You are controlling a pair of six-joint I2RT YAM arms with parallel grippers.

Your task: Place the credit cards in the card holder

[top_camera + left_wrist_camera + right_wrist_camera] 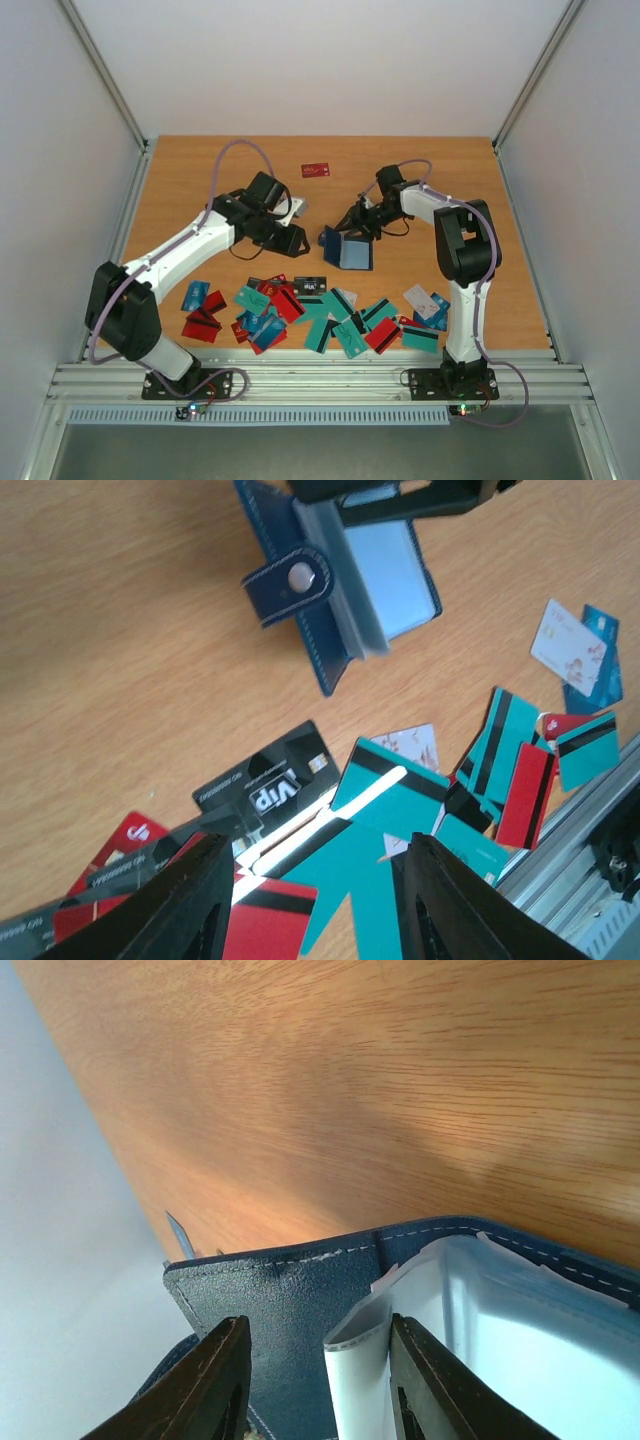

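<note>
Spreading under both arms, the wooden worktop (440, 180) carried everything. Along its near edge the credit cards (322, 325) lay in an overlapping scatter of teal, red, blue and black, with one red card (316, 170) well apart at the far side. Near the middle the card holder (347, 251) stood open and propped on edge. It was straddled by the right claw (318, 1340), whose jaws sat partway open around the navy cover and the first clear pocket (385, 570). The strap with its press stud (298, 576) hung loose to one side.

The left claw (320, 845) hovered near the holder and the scatter, jaws partway apart. A pale thin strip (330, 815) ran between its fingers, possibly a card seen edge-on; whether it was gripped could not be told.

The cards looked light, stiff and slick, so a flat one would likely resist a pinch from above. The better hold seemed an edge raised where one card overlapped another. The pockets looked soft and limp, so the stiffer cover seemed the place to steady the holder.
</note>
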